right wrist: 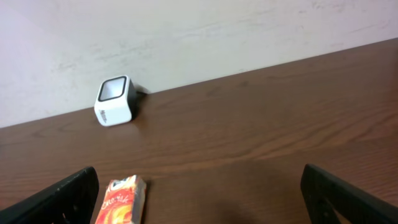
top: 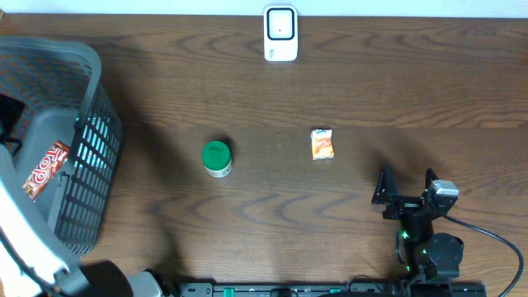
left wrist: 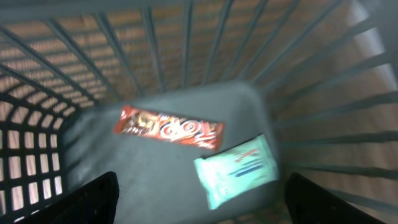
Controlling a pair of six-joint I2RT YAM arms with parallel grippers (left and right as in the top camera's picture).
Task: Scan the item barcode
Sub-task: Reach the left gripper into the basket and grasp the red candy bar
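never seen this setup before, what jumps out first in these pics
The grey slatted plastic basket at the left holds a red candy bar wrapper and a pale green flat packet. The white cube-shaped scanner sits at the far edge; a green-lidded round tub and an orange snack packet lie apart mid-scene.

Grey slatted plastic basket [top: 92, 136] on my left, at the left end of the tabletop [top: 346, 91], open side up; brown wood shows through the bars of its wall [left wrist: 186, 37]. Tabletop [right wrist: 280, 124] is dark brown with strong wavy grain. Pale, faintly scuffed wall [right wrist: 217, 31] runs along its far edge.
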